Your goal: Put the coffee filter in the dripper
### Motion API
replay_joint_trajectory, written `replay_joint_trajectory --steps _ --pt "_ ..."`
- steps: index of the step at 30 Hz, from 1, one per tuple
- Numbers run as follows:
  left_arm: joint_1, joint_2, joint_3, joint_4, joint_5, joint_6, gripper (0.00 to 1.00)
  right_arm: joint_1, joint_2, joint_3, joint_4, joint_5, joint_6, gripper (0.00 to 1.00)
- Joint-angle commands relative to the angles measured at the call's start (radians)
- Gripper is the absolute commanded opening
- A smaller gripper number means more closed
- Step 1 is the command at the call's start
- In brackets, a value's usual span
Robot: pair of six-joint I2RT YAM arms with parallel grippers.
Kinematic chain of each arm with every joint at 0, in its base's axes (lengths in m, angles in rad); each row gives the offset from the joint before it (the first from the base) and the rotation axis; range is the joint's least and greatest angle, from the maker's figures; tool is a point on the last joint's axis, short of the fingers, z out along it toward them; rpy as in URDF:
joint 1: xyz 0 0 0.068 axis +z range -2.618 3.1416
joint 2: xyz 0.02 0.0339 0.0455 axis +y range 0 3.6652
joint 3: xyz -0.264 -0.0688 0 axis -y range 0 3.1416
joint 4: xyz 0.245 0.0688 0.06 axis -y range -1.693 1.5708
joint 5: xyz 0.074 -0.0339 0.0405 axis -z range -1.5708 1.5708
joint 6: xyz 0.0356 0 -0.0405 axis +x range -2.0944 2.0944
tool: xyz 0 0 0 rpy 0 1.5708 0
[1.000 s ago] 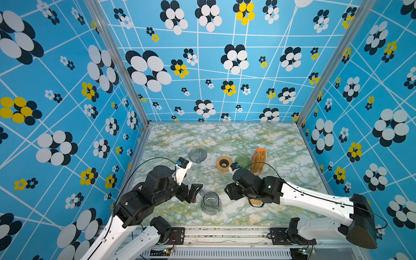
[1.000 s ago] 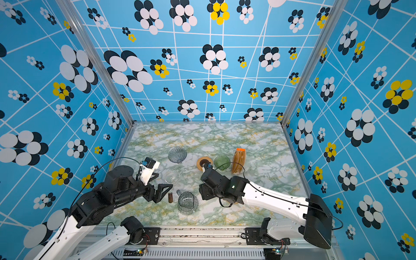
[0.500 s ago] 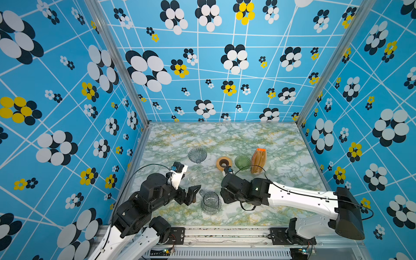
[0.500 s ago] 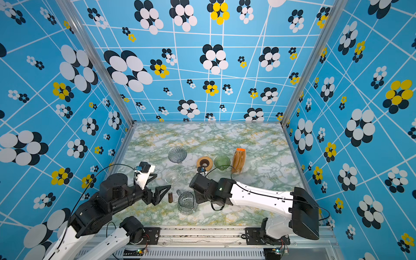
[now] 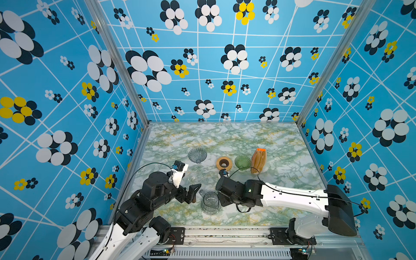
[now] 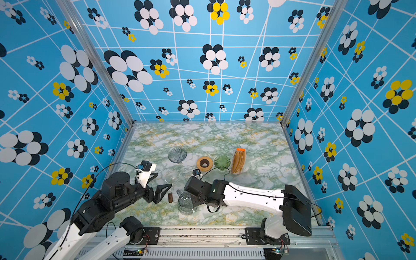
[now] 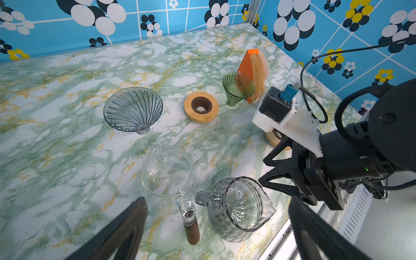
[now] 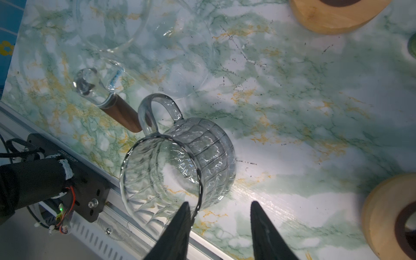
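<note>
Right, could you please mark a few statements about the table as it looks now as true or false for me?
1. The stack of filters stands right beside the green dripper. True.
2. A filter already sits in the green dripper. False: the dripper is empty.
3. The left claw is open and holds nothing. True.
4. The grey pitcher lies on its side. False: it stands upright, mouth up.
5. The wooden ring lies between the grey dripper and the green one. True.
</note>
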Motion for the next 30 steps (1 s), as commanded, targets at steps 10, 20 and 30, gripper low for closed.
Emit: replay_joint_trajectory --steps 10,20,30 --pt "0.01 0.032 -0.012 0.009 0.016 0.009 0.99 0.019 0.074 0.057 -0.013 -0.018 -0.029 0.41" --pt "0.011 0.036 -0.012 0.007 0.002 0.009 0.99 0.021 0.102 0.086 -0.065 0.03 -0.066 0.33" --pt "0.012 0.04 -0.012 0.001 -0.005 0.01 0.99 0.021 0.121 0.082 -0.061 0.032 -0.067 0.27"
